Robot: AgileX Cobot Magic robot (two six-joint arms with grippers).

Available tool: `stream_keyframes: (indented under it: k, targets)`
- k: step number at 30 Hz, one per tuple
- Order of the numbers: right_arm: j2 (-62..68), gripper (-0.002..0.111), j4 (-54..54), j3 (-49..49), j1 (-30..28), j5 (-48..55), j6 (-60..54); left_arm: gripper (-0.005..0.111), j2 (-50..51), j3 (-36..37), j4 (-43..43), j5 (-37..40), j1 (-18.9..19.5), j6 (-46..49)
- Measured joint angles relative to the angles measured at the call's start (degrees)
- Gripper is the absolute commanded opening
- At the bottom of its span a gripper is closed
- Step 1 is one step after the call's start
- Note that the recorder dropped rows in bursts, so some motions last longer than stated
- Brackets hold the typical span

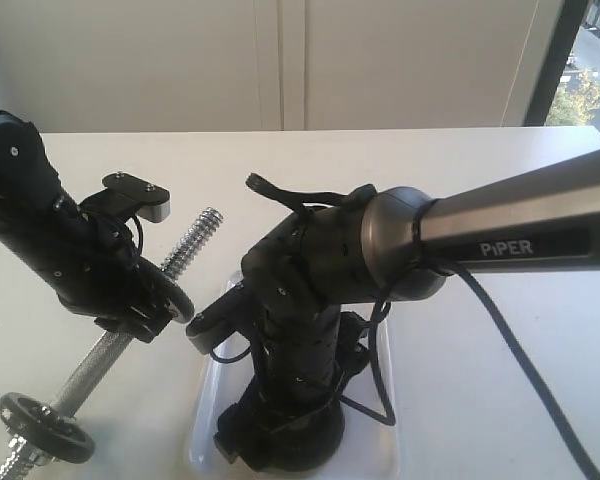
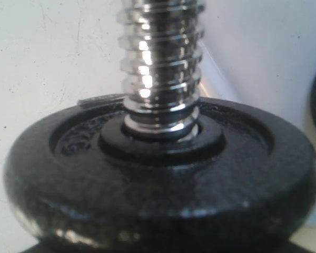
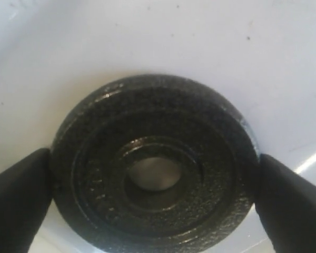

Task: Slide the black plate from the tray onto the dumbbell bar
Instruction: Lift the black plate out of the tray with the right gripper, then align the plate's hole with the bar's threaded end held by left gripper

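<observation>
The black plate (image 3: 152,168) lies flat in the white tray (image 3: 147,42). My right gripper (image 3: 152,179) is closing on it, with one dark finger (image 3: 21,195) at each side of its rim. In the exterior view this gripper (image 1: 280,440) points straight down into the tray (image 1: 205,420) and hides the plate. The chrome dumbbell bar (image 1: 185,250) slants up over the table on the left. A second black disc (image 2: 158,179) is threaded on the bar (image 2: 160,58), and my left gripper (image 1: 155,310) is shut on the bar just below that disc (image 1: 175,295). My left fingers are hidden in the wrist view.
A third black disc (image 1: 45,427) sits on the bar's low end near the table's front-left edge. The right arm's cable (image 1: 520,350) trails across the white table on the right. A wall and a window run behind the table's far edge.
</observation>
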Motion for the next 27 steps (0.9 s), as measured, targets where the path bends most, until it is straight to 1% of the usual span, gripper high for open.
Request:
stream_keyframes:
  k: [3, 5, 9, 11, 13, 17, 20, 27]
  targets:
    - [-0.63, 0.0, 0.53, -0.39, -0.99, 0.68, -0.76, 0.0, 0.0, 0.0, 0.0, 0.0, 0.0, 0.0]
    - [-1.12, 0.0, 0.94, -1.03, -2.68, 2.1, -2.37, 0.0, 0.0, 0.0, 0.0, 0.0, 0.0, 0.0]
    - [-1.68, 0.0, 3.91, -3.51, -9.7, 5.21, -8.95, 0.0, 0.0, 0.0, 0.0, -0.09, 0.0, 0.0]
    - [-1.98, 0.0, 9.01, -5.63, -13.84, 7.0, -13.73, 0.0, 0.0, 0.0, 0.0, -0.09, 0.0, 0.09]
    - [-2.58, 0.0, 16.66, -8.73, -18.57, 8.65, -19.76, 0.0, 0.0, 0.0, -0.13, -0.09, 0.0, 0.55]
    - [-3.39, 0.0, 31.83, -14.09, -25.21, 11.08, -29.37, 0.0, 0.0, 0.0, -0.24, -0.09, 0.0, 1.17]
    - [-3.27, 0.0, 38.84, -16.45, -28.19, 13.67, -34.08, 0.0, 0.0, 0.0, -0.47, -0.09, 0.0, 1.86]
    - [0.52, 0.0, 55.16, -21.34, -32.78, 21.08, -40.92, 0.0, 0.0, 0.0, -2.16, 0.1, 0.0, 5.74]
